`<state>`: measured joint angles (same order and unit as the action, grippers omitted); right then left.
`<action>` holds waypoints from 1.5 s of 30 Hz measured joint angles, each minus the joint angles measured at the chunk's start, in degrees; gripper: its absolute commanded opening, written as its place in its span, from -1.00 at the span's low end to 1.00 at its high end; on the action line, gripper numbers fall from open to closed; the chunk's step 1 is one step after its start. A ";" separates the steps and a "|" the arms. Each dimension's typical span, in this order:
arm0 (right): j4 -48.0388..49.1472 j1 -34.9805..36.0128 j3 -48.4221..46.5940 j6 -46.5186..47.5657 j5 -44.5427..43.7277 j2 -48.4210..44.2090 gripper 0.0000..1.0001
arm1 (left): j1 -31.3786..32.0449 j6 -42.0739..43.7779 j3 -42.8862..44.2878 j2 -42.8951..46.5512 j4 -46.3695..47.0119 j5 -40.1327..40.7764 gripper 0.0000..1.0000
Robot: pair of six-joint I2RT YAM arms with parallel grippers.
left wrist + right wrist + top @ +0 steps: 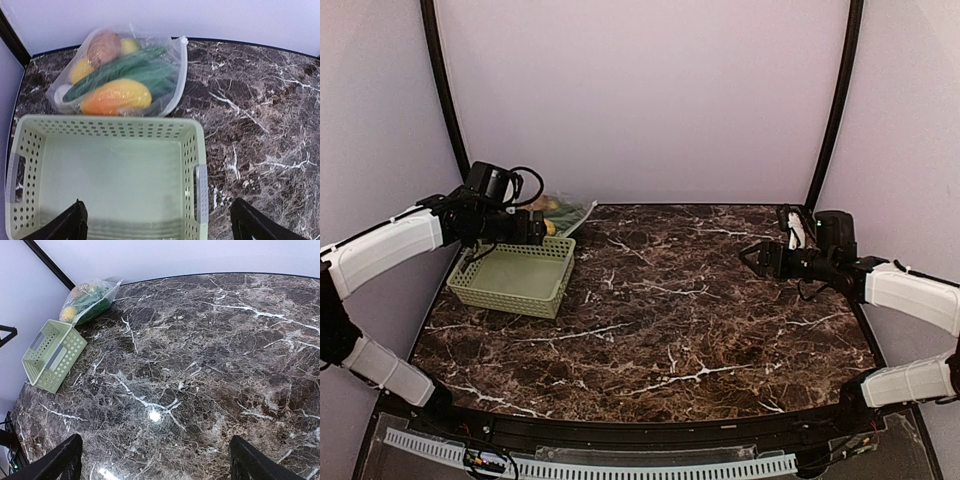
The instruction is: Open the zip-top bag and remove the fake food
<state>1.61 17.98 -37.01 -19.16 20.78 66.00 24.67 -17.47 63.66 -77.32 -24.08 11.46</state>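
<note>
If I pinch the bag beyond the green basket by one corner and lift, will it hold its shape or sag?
Likely sags: the zip-top bag is thin, clear film, wrinkled around its load. The fake food lies loose inside, so it would probably slide to the low end. The glossy film may slip in a light grip.

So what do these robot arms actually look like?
The left arm and right arm have white shells with black joints. The left end effector and right end effector are black, each with two fingers. A black cable loops at the left wrist.
</note>
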 measured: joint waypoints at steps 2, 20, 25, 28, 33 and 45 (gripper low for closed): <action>0.17 0.04 0.33 0.13 0.00 -0.07 0.97 | 0.00 1.79 5.16 -3.50 -0.94 0.09 0.98; 2.49 0.15 4.02 0.44 2.12 -0.50 0.97 | 0.37 16.24 45.53 -35.45 -12.11 2.01 0.72; 3.72 0.15 4.04 0.37 2.95 1.16 0.97 | 1.84 19.56 53.53 -44.87 -13.70 3.98 0.51; 4.28 0.15 4.04 0.22 3.41 1.84 0.97 | 2.56 21.24 55.69 -48.87 -14.12 5.81 0.48; 5.07 0.15 4.04 0.17 3.72 2.67 0.97 | 3.41 24.06 56.24 -53.22 -14.49 9.35 0.65; 5.95 0.15 4.44 0.13 3.87 3.96 0.97 | 4.00 28.94 64.70 -62.51 -15.04 15.98 0.89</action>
<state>7.55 18.13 -32.58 -19.03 24.64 69.95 28.67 11.46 128.35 -139.83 -39.11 27.44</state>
